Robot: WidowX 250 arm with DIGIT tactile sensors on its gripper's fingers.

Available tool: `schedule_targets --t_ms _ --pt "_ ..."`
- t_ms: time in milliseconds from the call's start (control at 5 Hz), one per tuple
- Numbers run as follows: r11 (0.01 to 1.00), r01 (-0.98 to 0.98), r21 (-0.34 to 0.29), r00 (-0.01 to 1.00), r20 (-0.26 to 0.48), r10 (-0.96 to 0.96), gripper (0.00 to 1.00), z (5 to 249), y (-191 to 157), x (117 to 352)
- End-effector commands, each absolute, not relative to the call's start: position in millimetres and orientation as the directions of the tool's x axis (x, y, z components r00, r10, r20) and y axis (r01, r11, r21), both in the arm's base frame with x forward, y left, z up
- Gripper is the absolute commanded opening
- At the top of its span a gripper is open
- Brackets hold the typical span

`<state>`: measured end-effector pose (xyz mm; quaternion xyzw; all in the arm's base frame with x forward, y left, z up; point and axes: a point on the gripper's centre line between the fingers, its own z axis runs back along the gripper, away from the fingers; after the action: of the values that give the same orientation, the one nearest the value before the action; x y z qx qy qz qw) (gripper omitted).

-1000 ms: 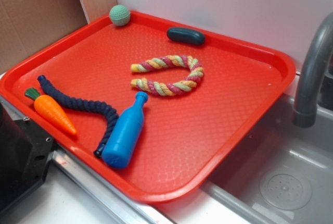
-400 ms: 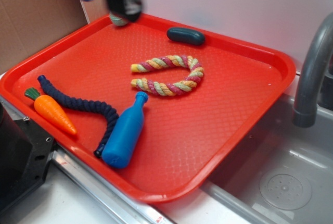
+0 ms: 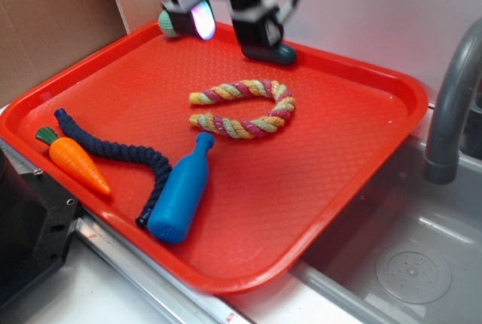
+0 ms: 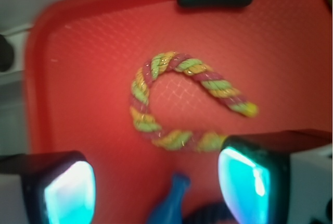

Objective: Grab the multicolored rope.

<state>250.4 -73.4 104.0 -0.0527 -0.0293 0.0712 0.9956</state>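
We are recording the gripper arriving over the far side of the red tray; a second ago no arm was in the exterior view, and a moment later it was only just entering at the upper left corner by the green ball. It is now hanging above the tray's back edge, partly covering the dark green oblong piece.

We are finding the multicolored rope lying untouched near the tray's middle, curled into an open horseshoe, both ends pointing toward the left of the exterior view. Its position is matching the earlier frames exactly.

In the wrist view, the fingers are standing spread well apart at the lower corners, nothing between them, with the rope lying ahead of and between them and the neck of the blue bottle showing at the bottom edge.

We are judging the approach as under way and the grasp as not yet begun: the gripper is needing to come forward and down onto one limb of the rope. The bottle and the navy rope are lying near, so we are flagging a risk of nudging the bottle's neck.
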Motion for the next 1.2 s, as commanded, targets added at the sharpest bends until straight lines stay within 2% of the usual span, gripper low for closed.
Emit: schedule_targets --t_ms 0,200,400,600,800,1000 --pt "0.995 -0.003 -0.098 0.990 0.141 0.017 1.00 54.1 -71.5 263.1" --pt "0.989 -0.013 -0.150 0.994 0.107 0.029 1.00 29.3 -81.5 257.3" --pt "0.990 0.027 -0.138 0.996 0.086 -0.015 1.00 15.5 -91.8 242.8" --pt "0.992 0.040 -0.116 0.996 0.088 -0.029 0.00 17.7 -89.7 241.1" --pt "0.995 0.045 -0.089 0.997 0.066 -0.039 0.00 29.7 -85.4 238.8" --pt "0.995 0.032 -0.090 0.996 0.091 -0.023 0.00 42.5 -72.8 249.9"
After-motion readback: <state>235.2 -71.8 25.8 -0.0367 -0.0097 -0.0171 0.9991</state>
